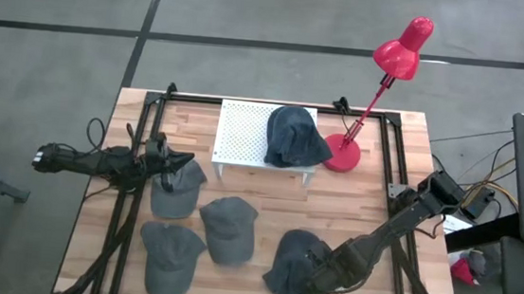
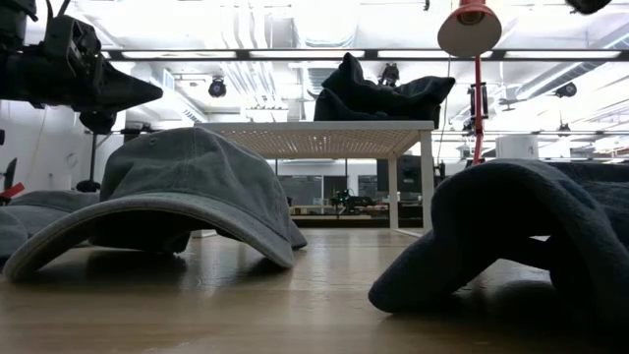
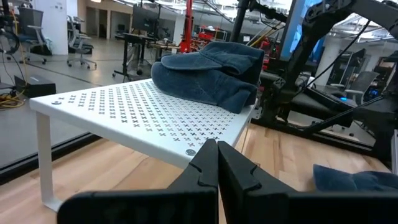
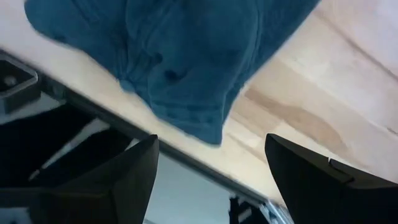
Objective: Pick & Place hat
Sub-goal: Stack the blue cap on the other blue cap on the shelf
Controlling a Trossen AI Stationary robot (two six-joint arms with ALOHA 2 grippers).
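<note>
A dark blue hat (image 1: pixel 293 136) lies on the white perforated shelf (image 1: pixel 242 136), also seen in the left wrist view (image 3: pixel 208 71). A second dark blue hat (image 1: pixel 293 253) rests on the table near its near edge. My right gripper (image 1: pixel 310 281) hovers over this hat's near side. It is open, with the fingers wide apart (image 4: pixel 221 180) and the hat (image 4: pixel 186 62) ahead of them, not between them. My left gripper (image 1: pixel 183 163) is shut (image 3: pixel 216 163) above a grey cap (image 1: pixel 178 191) at the table's left and points toward the shelf.
Two more grey caps (image 1: pixel 228 226) (image 1: pixel 169 253) lie on the table's near left part. A red desk lamp (image 1: pixel 345 154) stands just right of the shelf. Black frame rails (image 1: pixel 138 155) run along the table's sides. Bare wood shows between the shelf and the caps.
</note>
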